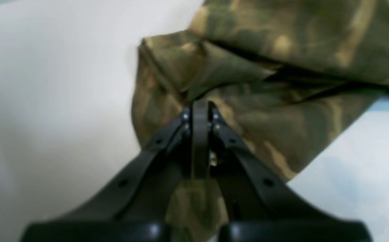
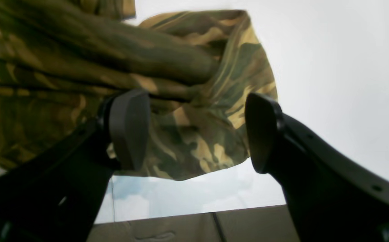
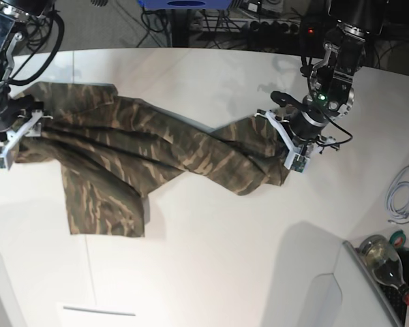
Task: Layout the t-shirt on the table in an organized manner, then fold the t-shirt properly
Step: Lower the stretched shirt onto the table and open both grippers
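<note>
The camouflage t-shirt (image 3: 157, 143) lies twisted and bunched across the white table (image 3: 225, 259), stretched between both arms. My left gripper (image 1: 199, 114), on the right of the base view (image 3: 282, 140), is shut above a fold of the shirt's (image 1: 275, 43) edge, with no cloth pinched between its dark fingers. My right gripper (image 2: 196, 131), on the left of the base view (image 3: 19, 136), is open. Its two pads (image 2: 130, 127) stand wide apart in front of a loose end of the shirt (image 2: 187, 67), and nothing is gripped between them.
White cables (image 3: 402, 197) lie at the table's right edge. A bottle (image 3: 385, 262) sits at the bottom right beside a raised white panel (image 3: 313, 286). The right wrist view shows the table's edge (image 2: 198, 210) with floor below it.
</note>
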### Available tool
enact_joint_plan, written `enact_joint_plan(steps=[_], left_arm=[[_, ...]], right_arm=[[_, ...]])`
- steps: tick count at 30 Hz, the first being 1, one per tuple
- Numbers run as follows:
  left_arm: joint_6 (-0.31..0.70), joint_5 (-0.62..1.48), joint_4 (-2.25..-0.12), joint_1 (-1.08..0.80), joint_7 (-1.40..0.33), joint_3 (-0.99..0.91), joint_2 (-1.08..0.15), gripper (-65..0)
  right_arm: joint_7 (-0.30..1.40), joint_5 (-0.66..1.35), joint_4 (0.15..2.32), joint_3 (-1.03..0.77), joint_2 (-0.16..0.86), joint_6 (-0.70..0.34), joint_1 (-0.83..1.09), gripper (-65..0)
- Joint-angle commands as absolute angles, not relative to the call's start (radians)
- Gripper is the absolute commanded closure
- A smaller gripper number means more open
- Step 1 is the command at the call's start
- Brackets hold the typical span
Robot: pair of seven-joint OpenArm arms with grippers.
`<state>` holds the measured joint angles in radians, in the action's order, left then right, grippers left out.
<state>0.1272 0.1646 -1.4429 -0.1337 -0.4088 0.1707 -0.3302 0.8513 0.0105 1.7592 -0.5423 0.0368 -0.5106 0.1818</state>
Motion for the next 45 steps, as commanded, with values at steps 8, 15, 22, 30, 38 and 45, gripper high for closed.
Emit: enact_joint_plan(steps=[8, 15, 22, 30, 38, 45], left_arm=[[0.125, 0.170, -1.561, -0.222, -0.386, 0.113, -0.334, 0.0], [0.125, 0.171, -1.747, -0.331, -0.386, 0.102, -0.208, -21.2], [0.125, 0.173, -1.656, -0.260, -0.386, 0.101, -0.039, -44.3], [0.125, 0.455, -1.610, -0.236, -0.384, -0.070, 0.038, -40.5], [0.125, 0.550, -1.491, -0.174, -0.386, -0.124, 0.027, -40.5], [0.125, 0.552, -1.377, -0.099, -0.390, -0.124, 0.033, -38.5]], right_arm=[[0.719, 0.018, 1.821, -0.397, 0.050, -0.684, 0.222, -41.0], [0.694, 0.016, 1.762, -0.394, 0.054, -0.684, 0.206, -41.0], [0.694, 0.016, 1.759, -0.392, 0.054, -0.685, 0.197, -41.0], [0.694, 0.016, 1.742, -0.398, 0.084, -0.688, 0.203, -41.0], [0.693, 0.016, 1.715, -0.394, 0.084, -0.688, 0.203, -41.0], [0.693, 0.016, 1.712, -0.392, 0.084, -0.688, 0.197, -41.0]])
